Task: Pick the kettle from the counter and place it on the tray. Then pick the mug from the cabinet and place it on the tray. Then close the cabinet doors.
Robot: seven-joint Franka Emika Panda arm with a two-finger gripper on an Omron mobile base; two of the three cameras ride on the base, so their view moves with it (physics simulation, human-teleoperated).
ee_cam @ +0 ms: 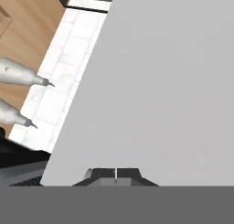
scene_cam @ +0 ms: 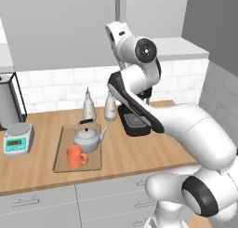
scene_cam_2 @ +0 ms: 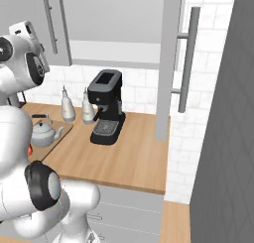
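Observation:
The silver-grey kettle (scene_cam: 88,137) (scene_cam_2: 42,132) stands on the wooden tray (scene_cam: 62,161), which lies on the counter (scene_cam: 125,155). The orange-red mug (scene_cam: 75,156) sits on the tray just in front of the kettle. My arm is raised to the cabinet (scene_cam_2: 119,51). In the hand view my gripper (ee_cam: 116,173) is shut with nothing in it, its tips close against the flat face of the left cabinet door (ee_cam: 164,81) (scene_cam: 60,27) (scene_cam_2: 30,9). That door looks closed or nearly so. The right cabinet door (scene_cam_2: 168,63) (scene_cam: 211,17) stands swung open, edge-on.
Two slim grey bottles (scene_cam: 89,106) (scene_cam: 110,107) stand at the tiled wall behind the tray. A black coffee machine (scene_cam: 135,122) (scene_cam_2: 106,105) sits to their right. A small scale (scene_cam: 17,138) is at the counter's left, beside a dark appliance (scene_cam: 9,101).

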